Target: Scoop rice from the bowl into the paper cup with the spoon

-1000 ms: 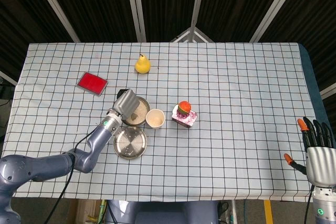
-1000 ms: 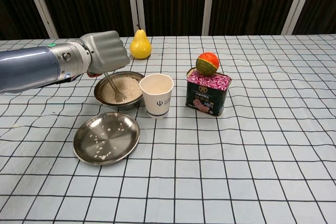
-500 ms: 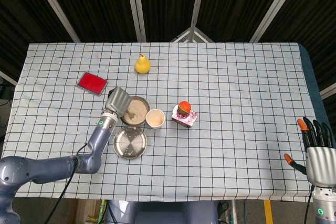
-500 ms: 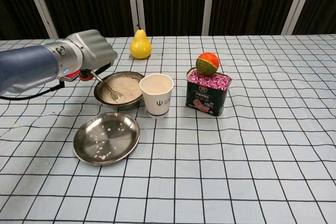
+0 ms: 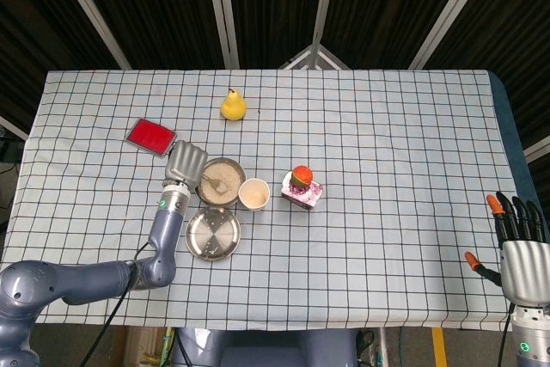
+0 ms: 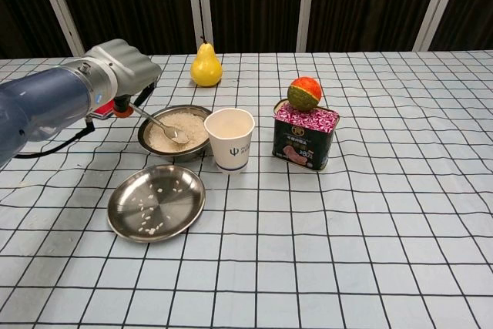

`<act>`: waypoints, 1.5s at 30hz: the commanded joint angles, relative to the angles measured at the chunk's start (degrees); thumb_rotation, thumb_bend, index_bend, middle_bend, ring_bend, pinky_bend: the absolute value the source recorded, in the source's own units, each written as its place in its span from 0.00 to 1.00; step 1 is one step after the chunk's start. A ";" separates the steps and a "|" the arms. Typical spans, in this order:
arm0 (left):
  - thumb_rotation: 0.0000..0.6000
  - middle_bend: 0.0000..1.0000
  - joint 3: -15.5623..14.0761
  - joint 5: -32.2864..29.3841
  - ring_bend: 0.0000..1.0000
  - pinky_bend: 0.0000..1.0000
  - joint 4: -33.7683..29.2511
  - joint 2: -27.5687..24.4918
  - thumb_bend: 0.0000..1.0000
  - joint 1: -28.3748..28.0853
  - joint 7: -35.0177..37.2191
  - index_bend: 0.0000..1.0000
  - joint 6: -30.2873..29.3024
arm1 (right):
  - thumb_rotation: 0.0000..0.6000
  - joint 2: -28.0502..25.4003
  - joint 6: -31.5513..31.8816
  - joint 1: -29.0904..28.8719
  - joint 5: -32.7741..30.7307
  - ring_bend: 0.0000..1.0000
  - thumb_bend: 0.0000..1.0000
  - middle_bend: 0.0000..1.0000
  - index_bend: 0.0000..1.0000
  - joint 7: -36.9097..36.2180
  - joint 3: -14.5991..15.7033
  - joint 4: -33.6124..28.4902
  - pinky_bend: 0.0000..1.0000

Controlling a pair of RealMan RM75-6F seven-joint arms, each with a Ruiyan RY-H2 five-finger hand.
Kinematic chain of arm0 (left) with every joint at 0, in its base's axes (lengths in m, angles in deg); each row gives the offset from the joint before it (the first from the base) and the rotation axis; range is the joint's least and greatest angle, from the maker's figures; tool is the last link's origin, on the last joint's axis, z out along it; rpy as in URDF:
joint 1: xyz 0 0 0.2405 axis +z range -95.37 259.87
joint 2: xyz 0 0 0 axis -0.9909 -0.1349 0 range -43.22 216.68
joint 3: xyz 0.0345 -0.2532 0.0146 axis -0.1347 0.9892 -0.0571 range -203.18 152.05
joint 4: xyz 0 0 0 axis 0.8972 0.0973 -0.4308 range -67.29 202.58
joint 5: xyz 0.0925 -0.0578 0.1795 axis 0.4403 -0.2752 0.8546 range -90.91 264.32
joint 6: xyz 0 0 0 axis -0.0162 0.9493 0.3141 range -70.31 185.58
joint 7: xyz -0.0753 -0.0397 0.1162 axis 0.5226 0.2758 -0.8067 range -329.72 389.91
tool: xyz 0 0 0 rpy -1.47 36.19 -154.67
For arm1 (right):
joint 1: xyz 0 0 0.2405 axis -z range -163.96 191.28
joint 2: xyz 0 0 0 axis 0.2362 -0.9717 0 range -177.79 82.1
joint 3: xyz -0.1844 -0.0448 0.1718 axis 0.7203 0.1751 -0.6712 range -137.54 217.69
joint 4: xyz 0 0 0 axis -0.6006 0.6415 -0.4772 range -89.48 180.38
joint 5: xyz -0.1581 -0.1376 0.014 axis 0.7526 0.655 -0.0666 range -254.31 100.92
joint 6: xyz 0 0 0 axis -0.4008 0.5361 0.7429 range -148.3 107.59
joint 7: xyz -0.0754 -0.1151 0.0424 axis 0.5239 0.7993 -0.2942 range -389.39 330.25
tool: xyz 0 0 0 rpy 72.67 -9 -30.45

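spoon (image 6: 159, 123): metal, thin handle; long axis slants from the left hand down to the right, bowl end resting on the rice, pointing toward the paper cup.
bowl (image 6: 176, 131): round, shiny steel, holding white rice; sits left of and just beside the paper cup.
paper cup (image 6: 229, 139): white, tapered, small blue mark on its side, upright, mouth open.
left hand (image 6: 123, 69): grey, fingers curled, clenched around the spoon handle at the bowl's left rim; forearm reaches in from the left edge.
right hand (image 5: 521, 251): near the table's right front corner, well apart from everything, fingers spread and holding nothing; dark fingers, some with orange tips.
plate (image 6: 156, 202): flat round steel dish in front of the bowl, a few rice grains scattered on it.
tin (image 6: 306, 135): rounded-rectangular can, pink patterned top, right of the cup; a red-green ball (image 6: 304, 93) sits on it.
pear (image 6: 206, 65): yellow, smooth, upright behind the bowl.
red pad (image 5: 151, 136): flat rectangle, left of the hand.
tablecloth (image 6: 370, 221): white with a dark grid.
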 commanded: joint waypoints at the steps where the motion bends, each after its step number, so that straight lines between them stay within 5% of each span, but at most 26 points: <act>1: 1.00 1.00 0.43 0.92 1.00 1.00 0.25 0.32 0.48 0.70 1.76 0.56 -0.95 | 1.00 0.01 0.01 0.00 0.00 0.00 0.18 0.10 0.05 0.01 0.00 -0.01 0.00; 19: 1.00 1.00 -0.14 9.41 1.00 1.00 -1.11 -1.14 0.48 7.02 13.27 0.56 -4.75 | 1.00 -0.22 -0.46 -0.08 -0.20 0.00 0.18 0.10 0.05 0.33 0.08 -0.31 0.00; 45: 1.00 1.00 3.46 12.70 1.00 1.00 -8.59 -4.97 0.48 7.48 13.41 0.56 -6.04 | 1.00 -0.52 -0.96 -0.12 -0.54 0.00 0.18 0.10 0.05 0.81 0.15 -0.84 0.00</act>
